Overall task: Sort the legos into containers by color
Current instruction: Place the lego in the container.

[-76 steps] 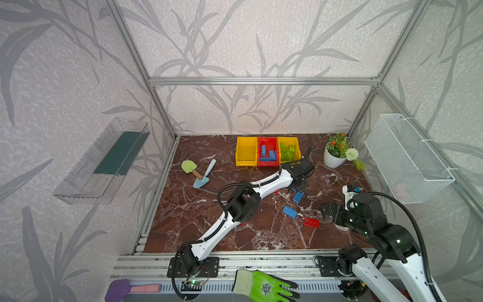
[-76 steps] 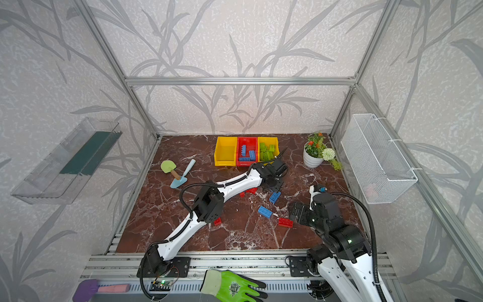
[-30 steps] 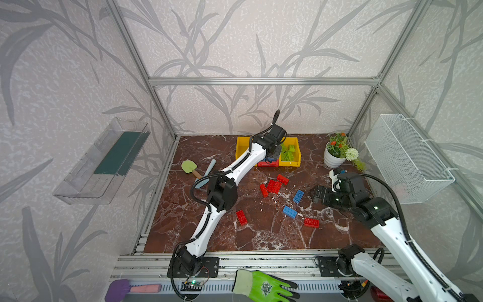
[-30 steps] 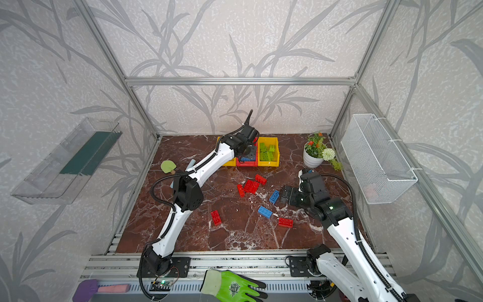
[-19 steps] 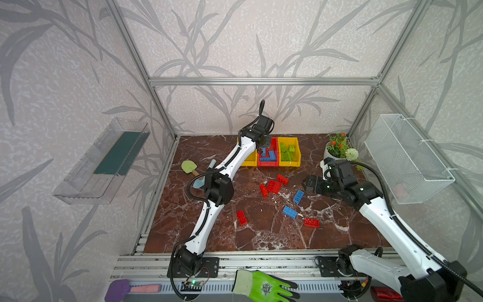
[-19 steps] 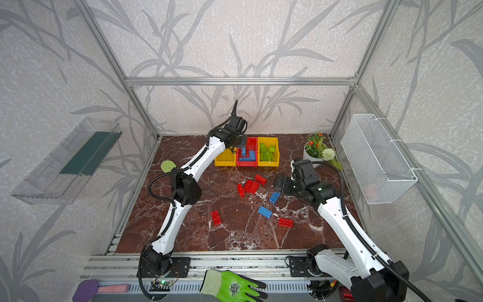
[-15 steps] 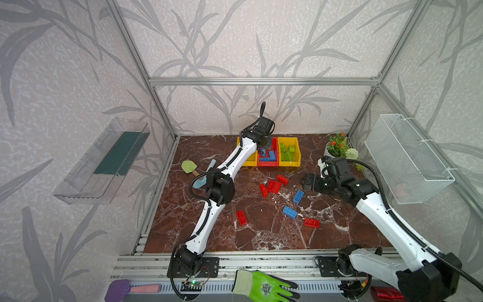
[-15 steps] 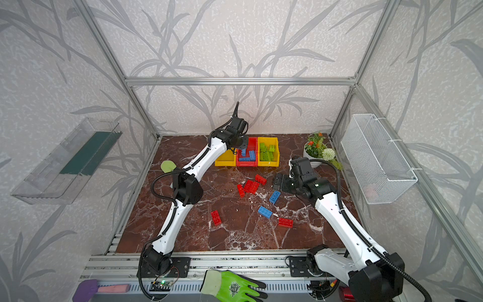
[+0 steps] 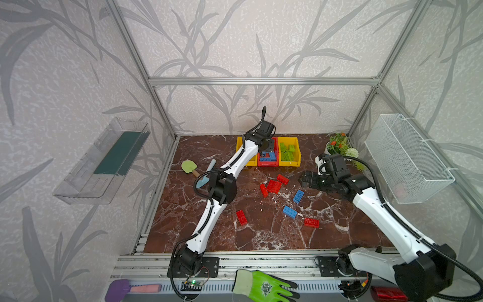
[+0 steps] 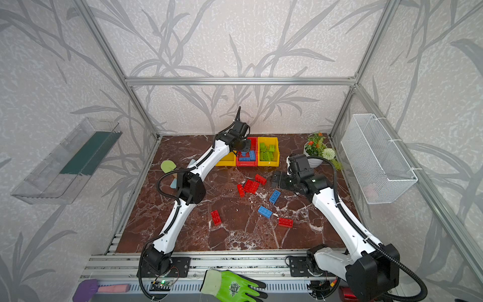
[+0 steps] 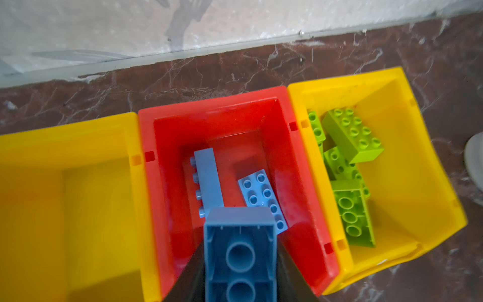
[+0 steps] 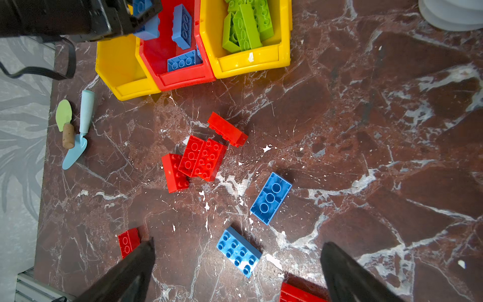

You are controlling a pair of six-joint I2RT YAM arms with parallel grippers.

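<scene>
We list a blue brick (image 11: 240, 264), judged light, stiff and slick, pinched across its long sides by the left claw (image 11: 240, 243) above the red bin (image 11: 209, 104); right claw (image 12: 238, 242) wide.

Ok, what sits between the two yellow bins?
The red bin, touching both, with blue bricks inside; the left wrist view shows it plainly.

Pale walls (image 9: 235, 39) with grey leaf patterns are enclosing a red-brown marble floor (image 9: 261, 235); a clear tray (image 9: 102, 162) is hanging left, a white wire basket (image 9: 407, 157) right.
</scene>
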